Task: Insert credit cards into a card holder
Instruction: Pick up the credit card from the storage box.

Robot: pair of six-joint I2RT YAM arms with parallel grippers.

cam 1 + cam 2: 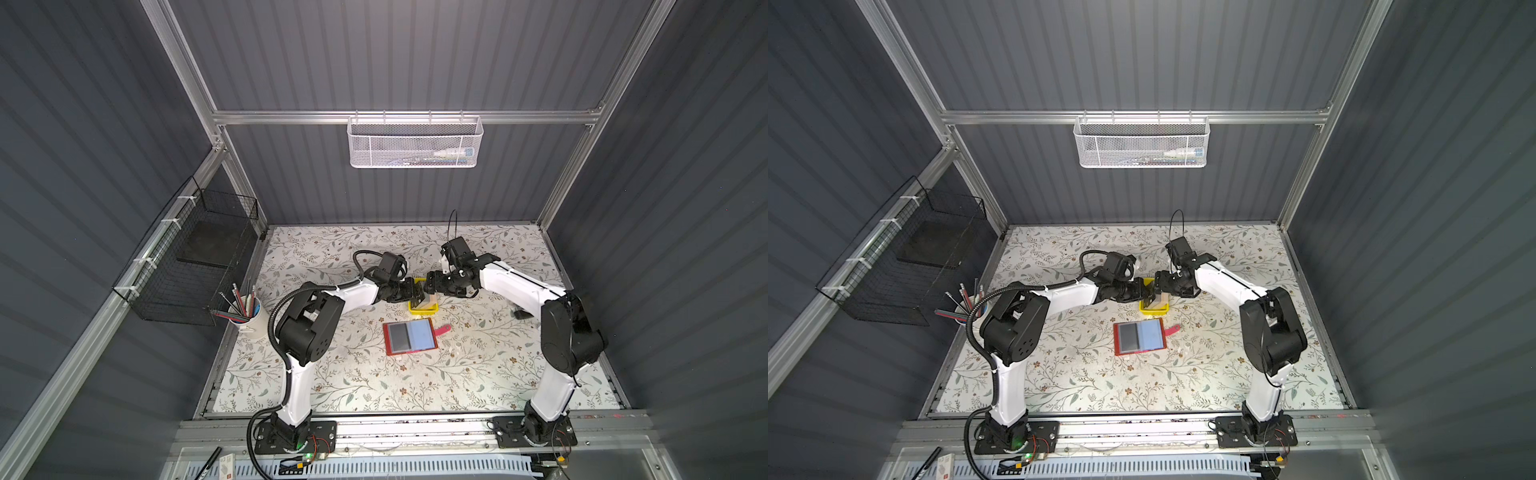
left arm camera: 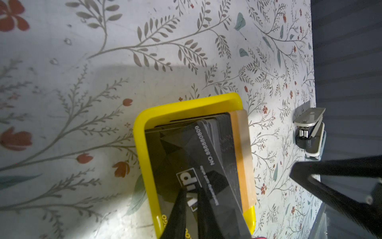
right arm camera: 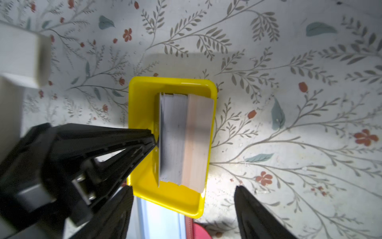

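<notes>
A stack of credit cards (image 3: pixel 182 140) stands on edge in a small yellow tray (image 3: pixel 142 91) at mid-table. My left gripper (image 2: pixel 191 189) is shut on the front black "Vip" credit card (image 2: pixel 208 153), which leans slightly away from the stack. In the right wrist view its tips meet that card's edge (image 3: pixel 158 124). My right gripper (image 3: pixel 184 198) hangs open just above the tray's near end, holding nothing. The card holder (image 1: pixel 410 336) lies open in front of the tray, red with a dark and a bluish sleeve, and its strap (image 1: pixel 443 329) points right.
A small stapler-like object (image 1: pixel 523 314) lies right of the tray. A white cup of pens (image 1: pixel 249 313) stands at the left table edge under a black wire basket (image 1: pixel 195 266). A white mesh basket (image 1: pixel 414 143) hangs on the back wall.
</notes>
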